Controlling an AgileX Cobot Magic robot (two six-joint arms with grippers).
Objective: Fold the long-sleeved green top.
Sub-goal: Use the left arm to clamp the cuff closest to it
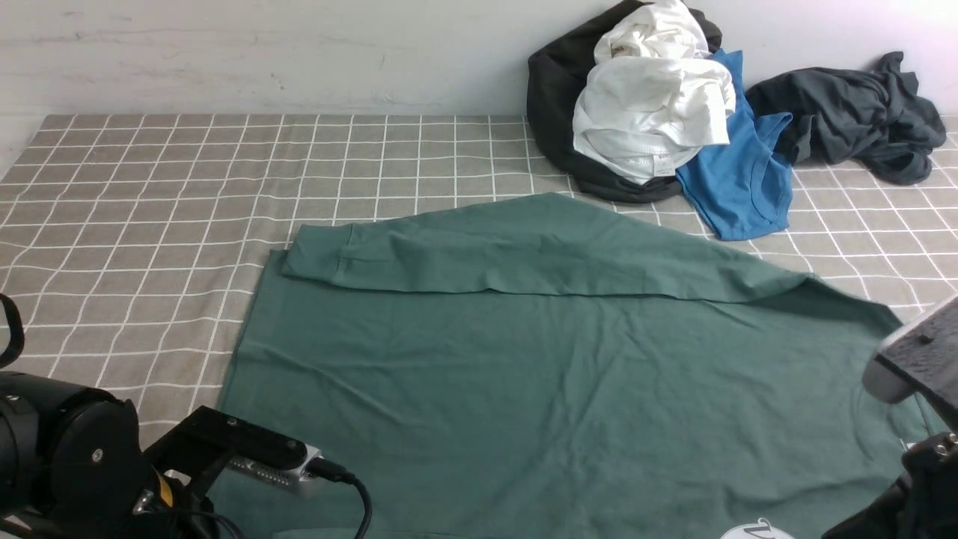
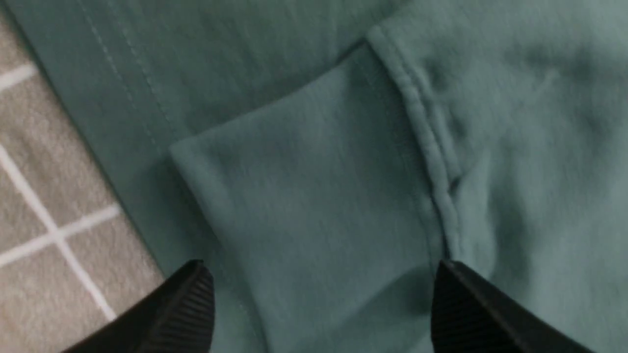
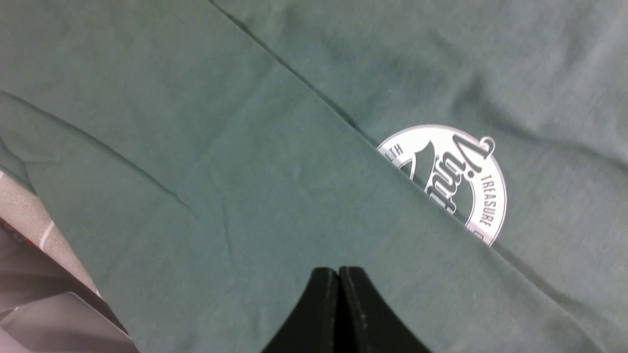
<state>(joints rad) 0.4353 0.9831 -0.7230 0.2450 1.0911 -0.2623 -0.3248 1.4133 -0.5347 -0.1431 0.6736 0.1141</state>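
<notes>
The green long-sleeved top (image 1: 554, 389) lies spread flat on the checked tablecloth (image 1: 150, 209), filling the middle and near part of the table and running off the near edge of the front view. One sleeve (image 1: 524, 247) is folded across its far side, cuff end toward the table's left. In the far right corner, against the wall (image 1: 299, 52), sits a heap: black garment (image 1: 554, 97), white garment (image 1: 651, 112) on top, blue top (image 1: 741, 180) and dark charcoal garment (image 1: 853, 127) beside it, all apart from the green one. The front view gives only arm bodies, the left arm (image 1: 67, 457) at the near left corner and the right arm (image 1: 913, 359) at the near right edge, w/ no fingertips visible. The wrist cams fill that in. The left gripper (image 2: 324, 289) has its jaws spread wide and released, nothing clamped, w/ a second sleeve's cuff (image 2: 304, 206) lying on the body fabric btwn them, close to the top's hem and the bare cloth. The right gripper (image 3: 338, 294) has its jaws clenched tip to tip on nothing, over a folded green layer; they're held well above the fabric. That layer half covers a round white logo (image 3: 456, 181), which the front view shows only as a sliver at the near edge.
</notes>
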